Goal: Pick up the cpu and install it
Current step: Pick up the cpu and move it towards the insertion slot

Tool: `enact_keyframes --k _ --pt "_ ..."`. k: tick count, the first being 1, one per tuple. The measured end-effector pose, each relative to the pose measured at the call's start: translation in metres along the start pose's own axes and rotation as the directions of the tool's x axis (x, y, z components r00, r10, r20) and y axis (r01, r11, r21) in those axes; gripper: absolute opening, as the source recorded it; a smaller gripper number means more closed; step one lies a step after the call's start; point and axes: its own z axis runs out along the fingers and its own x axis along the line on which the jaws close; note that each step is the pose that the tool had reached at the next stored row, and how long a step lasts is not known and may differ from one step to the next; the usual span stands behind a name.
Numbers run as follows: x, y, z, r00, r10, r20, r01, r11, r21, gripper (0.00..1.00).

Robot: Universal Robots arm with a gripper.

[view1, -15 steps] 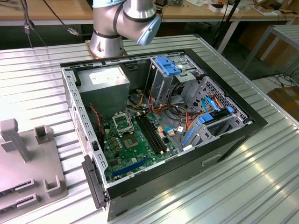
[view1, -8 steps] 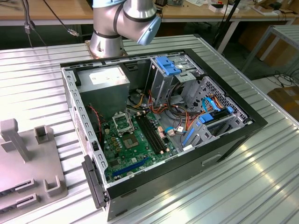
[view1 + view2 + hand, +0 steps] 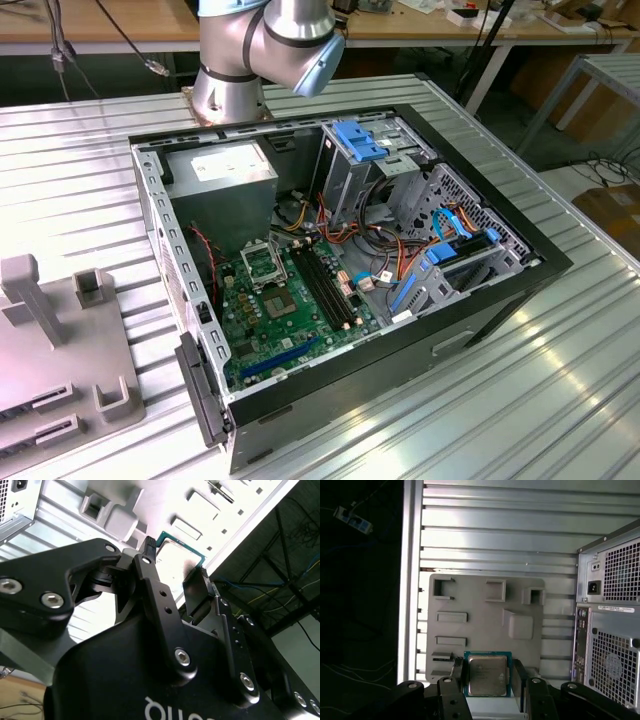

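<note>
Count: one small flat square cpu with a silver-grey metal face and green rim; one flat grey plastic fixture tray; one open black computer case; one silver-grey robot arm.
Edges: in the first wrist view the tray lies just beside the edge of the ribbed aluminium table, and a strip of bare table separates it from the case.
Room: the case lies open upward, with the green motherboard and silver socket frame exposed.
Pincer: the black two-finger gripper is spread only to cpu width, with its fingers pressed on two opposite edges, pinching the cpu.
Cpu location: between the fingertips, over the tray's margin, outside the case; whether it touches the tray cannot be told.
</note>
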Motion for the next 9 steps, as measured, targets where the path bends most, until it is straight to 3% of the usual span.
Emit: enact_keyframes --k 6,9 --pt "-0.0007 0.0003 -0.0165 1.0000 0.000 -0.0054 0.000 1.0000 -0.0002 0.47" --pt "-0.0007 0.0003 -0.0164 1.0000 0.000 -0.0055 0.000 1.0000 -0.0004 0.47"
